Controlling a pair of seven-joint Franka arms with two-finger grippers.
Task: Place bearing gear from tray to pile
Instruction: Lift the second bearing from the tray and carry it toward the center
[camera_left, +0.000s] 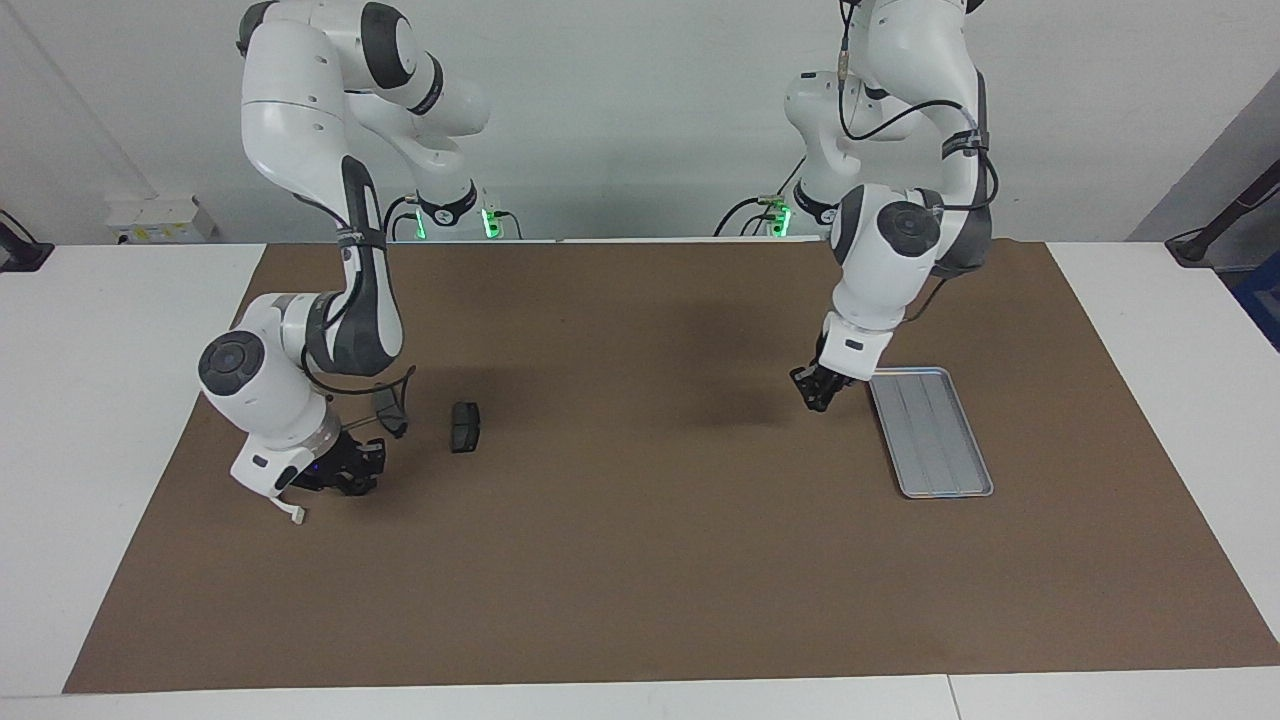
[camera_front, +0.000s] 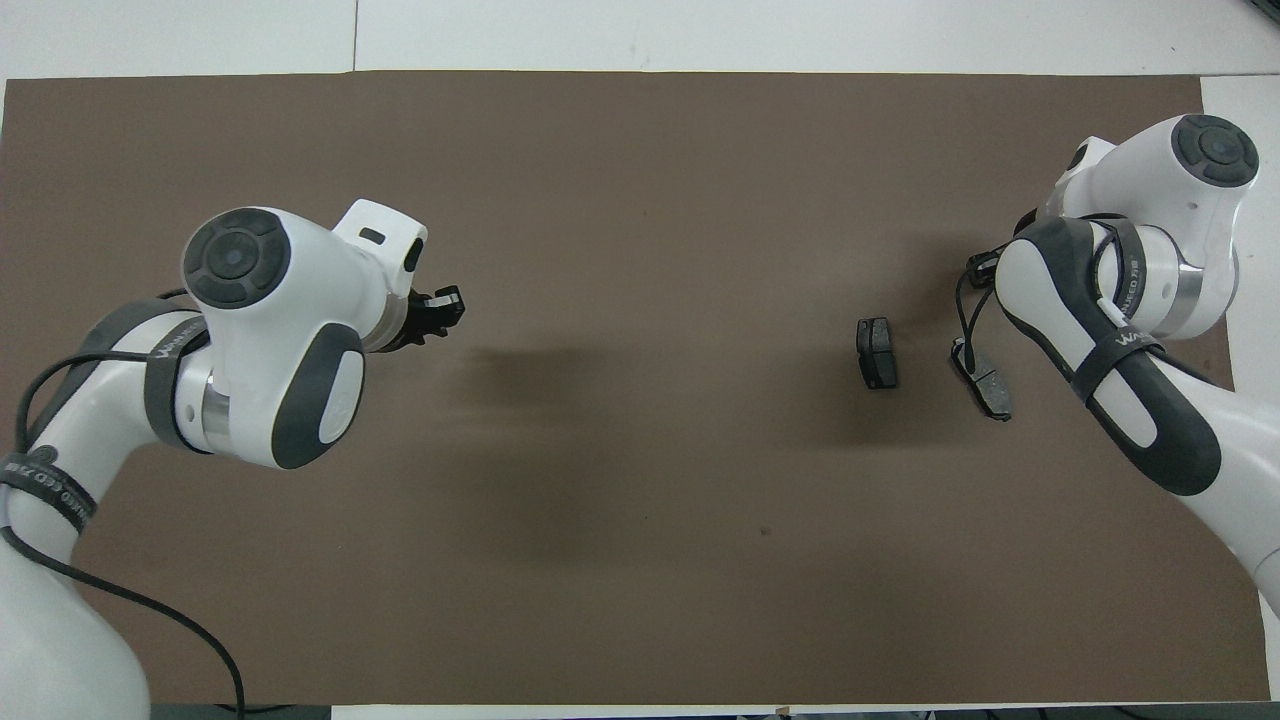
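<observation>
Facing view: the left arm reaches over the brown mat (camera_left: 640, 560), its left gripper (camera_left: 818, 390) hanging just beside the tray's (camera_left: 945, 492) nine o'clock edge, jaws partly open. The right arm bends low at the mat's nine o'clock end, its right gripper (camera_left: 345, 470) over the pile. We cannot tell whether its jaws are spread or closed.

The ribbed metal tray lies at the mat's three o'clock end, and we see nothing in it. The pile holds two brake pads, one (camera_left: 465, 427) apart and another (camera_left: 390, 410) under the right arm's cable, with a white bracket (camera_left: 292, 512) at seven o'clock of the right gripper. The bearing gear shows nowhere. We judge it may sit between the left jaws, though it is too small to confirm.

A slight pinch on so small a part could slip during the long carry across, and it could roll off the mat. The right arm crowds the pile, so the arms might collide.

The mat is flat and matte on a white worktop (camera_left: 100, 400), against a plain pale wall.
</observation>
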